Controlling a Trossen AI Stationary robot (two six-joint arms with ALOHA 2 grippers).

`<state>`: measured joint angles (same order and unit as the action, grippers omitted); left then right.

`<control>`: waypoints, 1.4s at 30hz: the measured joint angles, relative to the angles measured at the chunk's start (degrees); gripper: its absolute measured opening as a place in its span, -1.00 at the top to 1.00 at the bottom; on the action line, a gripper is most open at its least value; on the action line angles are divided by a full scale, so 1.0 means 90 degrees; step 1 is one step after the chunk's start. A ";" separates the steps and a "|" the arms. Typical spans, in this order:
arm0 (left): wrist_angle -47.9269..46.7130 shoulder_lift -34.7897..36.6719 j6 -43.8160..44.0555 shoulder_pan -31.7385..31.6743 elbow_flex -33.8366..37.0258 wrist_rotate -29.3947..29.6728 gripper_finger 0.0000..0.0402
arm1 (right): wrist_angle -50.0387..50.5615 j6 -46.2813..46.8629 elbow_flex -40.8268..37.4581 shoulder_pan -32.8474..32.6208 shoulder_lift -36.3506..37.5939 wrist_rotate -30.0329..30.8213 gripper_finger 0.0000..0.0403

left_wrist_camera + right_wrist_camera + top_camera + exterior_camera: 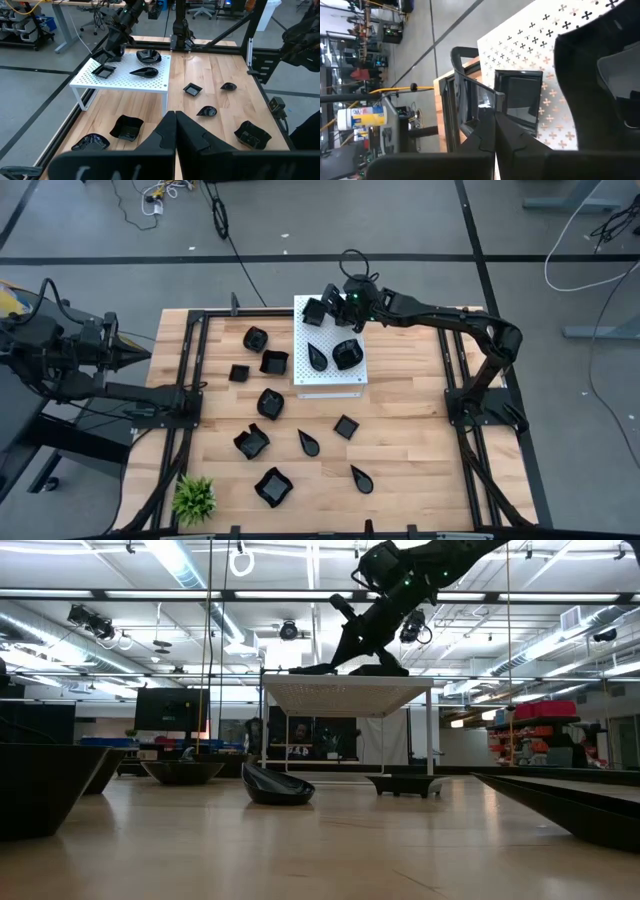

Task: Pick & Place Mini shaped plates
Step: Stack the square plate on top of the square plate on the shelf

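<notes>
The white perforated board (330,378) carries three mini shaped plates: a square one (314,311) at its far left corner, a teardrop (318,357) and a rounded one (346,354). My right gripper (328,298) is shut, and its tips rest at the square plate's rim (517,100); that plate lies flat on the board. Several more black plates lie on the wood, among them a teardrop (309,443), a small square (346,426) and a wavy dish (272,487). My left gripper (138,352) waits shut off the table's left edge.
A small green plant (194,498) stands at the front left corner. Black frame rails (190,370) run along both sides of the table. In the low view a dark dish (277,785) sits in front of the raised board (345,692).
</notes>
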<state>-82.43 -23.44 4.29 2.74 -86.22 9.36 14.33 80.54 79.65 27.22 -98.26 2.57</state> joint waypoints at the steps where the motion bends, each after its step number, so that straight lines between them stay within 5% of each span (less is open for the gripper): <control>1: 0.0000 -0.0001 0.0000 0.0000 0.0000 -0.0002 0.99 | -0.0001 0.0047 0.0029 0.0000 0.0000 0.0001 1.00; 42: -0.0002 -0.0001 0.0000 0.0000 0.0000 -0.0001 0.99 | 0.0226 -0.0535 0.0038 0.0134 -0.0284 -0.0342 1.00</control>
<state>-82.46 -23.45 4.29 2.74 -86.22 9.35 16.36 75.72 79.98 28.42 -100.82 -0.51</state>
